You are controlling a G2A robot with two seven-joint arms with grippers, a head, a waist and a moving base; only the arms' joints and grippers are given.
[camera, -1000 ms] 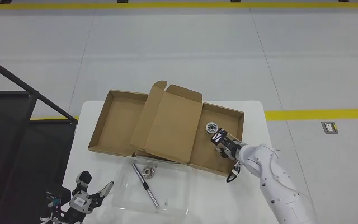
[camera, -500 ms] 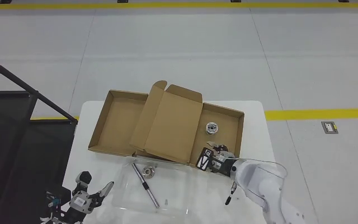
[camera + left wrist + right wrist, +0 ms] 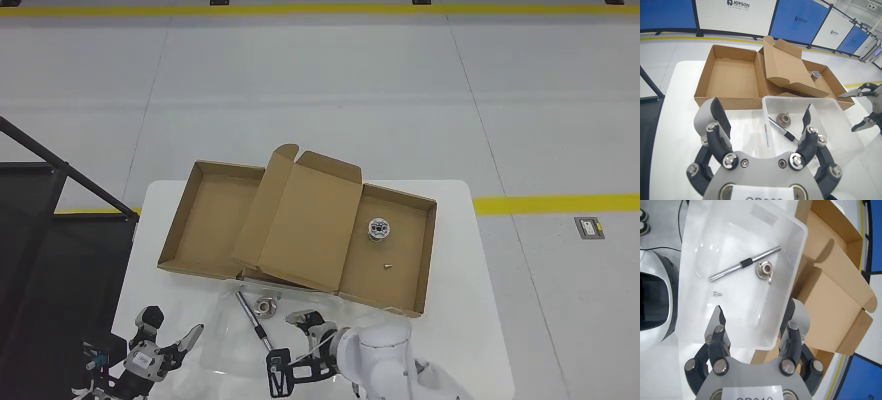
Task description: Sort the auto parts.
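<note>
Right gripper (image 3: 755,309) spread, empty, above bin (image 3: 800,249). Gear (image 3: 377,228), screw (image 3: 388,266) in cardboard box (image 3: 430,255); rod (image 3: 728,270), hub (image 3: 764,270), bolt (image 3: 717,293) seemingly left to sort.

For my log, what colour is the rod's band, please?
The band is black, clearest in the right wrist view.

Brown cardboard box (image 3: 210,220); clear plastic bin (image 3: 753,306); silver rod (image 3: 728,270), black band (image 3: 745,263); white table (image 3: 460,290).
</note>
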